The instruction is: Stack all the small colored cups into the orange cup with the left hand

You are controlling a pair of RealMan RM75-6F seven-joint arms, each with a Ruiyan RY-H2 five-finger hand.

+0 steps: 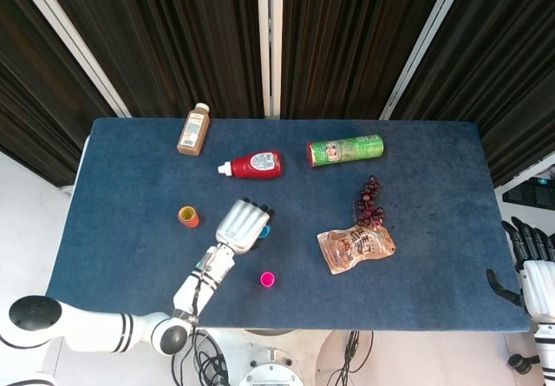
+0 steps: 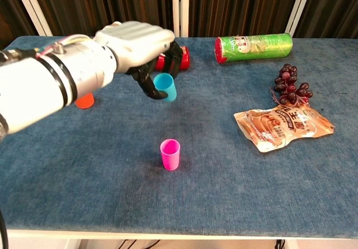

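Currently logged: my left hand (image 2: 142, 47) held the small blue plastic cup (image 2: 165, 87) aloft, upper centre; carrying step. Next, I judged, lower it into the small orange cup (image 1: 188, 217), centre-left.

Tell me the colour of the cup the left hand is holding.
Blue cup, seen best in the chest view.

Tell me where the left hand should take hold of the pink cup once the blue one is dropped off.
Best guess: grip the pink cup around its side wall near the rim, coming from above. It stands upright, mouth up, on bare table, clear on every side. The left hand holds the blue cup this way.
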